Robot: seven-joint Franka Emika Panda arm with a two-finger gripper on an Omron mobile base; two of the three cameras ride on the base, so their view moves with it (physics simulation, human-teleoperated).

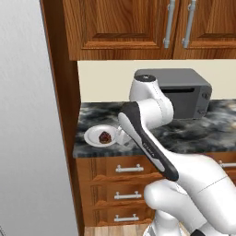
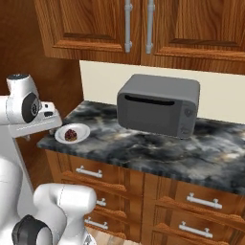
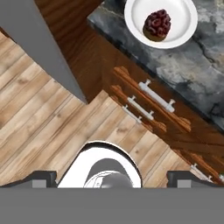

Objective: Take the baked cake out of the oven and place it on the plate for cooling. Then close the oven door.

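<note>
Hand view looks down on the baked cake sitting on the white plate at the left end of the dark marbled counter, above wooden drawers. Gripper fingers stand spread wide apart, holding nothing. A grey microwave stands farther right.

Microwave well apart from plate

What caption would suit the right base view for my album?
Baked cake resting on a white plate at the marble counter's end, beside a grey microwave.
</note>
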